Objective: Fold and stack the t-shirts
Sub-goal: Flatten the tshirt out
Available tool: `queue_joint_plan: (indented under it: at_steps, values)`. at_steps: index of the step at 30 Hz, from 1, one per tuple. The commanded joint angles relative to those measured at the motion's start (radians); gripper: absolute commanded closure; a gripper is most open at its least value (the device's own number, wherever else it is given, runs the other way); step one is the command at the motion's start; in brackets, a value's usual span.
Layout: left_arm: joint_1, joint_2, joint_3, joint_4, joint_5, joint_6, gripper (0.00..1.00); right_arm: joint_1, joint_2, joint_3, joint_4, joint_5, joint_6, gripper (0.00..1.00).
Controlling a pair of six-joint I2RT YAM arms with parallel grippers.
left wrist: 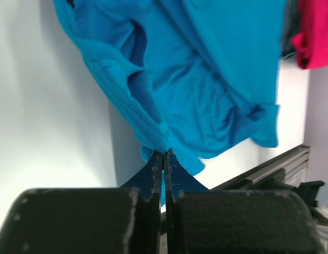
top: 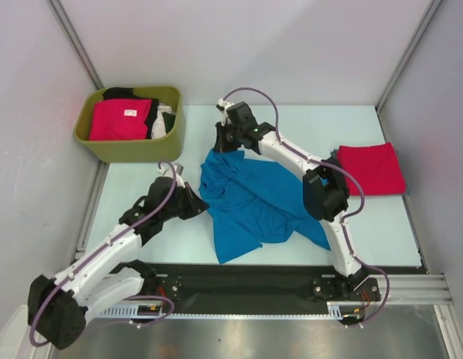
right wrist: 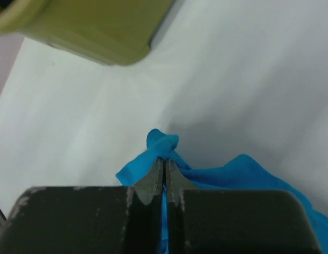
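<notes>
A bright blue t-shirt [top: 250, 203] lies crumpled in the middle of the table. My left gripper [top: 199, 203] is shut on its left edge; in the left wrist view [left wrist: 164, 154] the ribbed blue hem [left wrist: 133, 108] is pinched between the jaws. My right gripper [top: 223, 143] is shut on the shirt's far top corner, a small blue bunch [right wrist: 162, 145] in the right wrist view [right wrist: 164, 161]. A red t-shirt [top: 372, 169] lies folded at the right. A crimson-pink shirt with a white label [top: 120, 120], a black one [top: 120, 93] and a white one [top: 167, 120] lie in the tub.
The olive-green tub [top: 134, 146] stands at the back left, close to my right gripper; its corner shows in the right wrist view [right wrist: 79, 32]. A black rail [top: 246, 280] runs along the near table edge. Grey walls enclose the table on three sides.
</notes>
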Motion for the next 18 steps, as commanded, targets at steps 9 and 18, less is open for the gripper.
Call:
queue_joint_plan:
  at_steps: [9,18]
  values:
    - [0.155,-0.097,-0.048,0.036,-0.005,-0.014,0.98,-0.019,-0.119,-0.033,0.087,0.155,-0.018,0.38]
    - [0.183,-0.012,-0.021,-0.025,-0.128,0.050,0.99,-0.156,-0.619,-0.737,0.098,0.301,0.060,0.34]
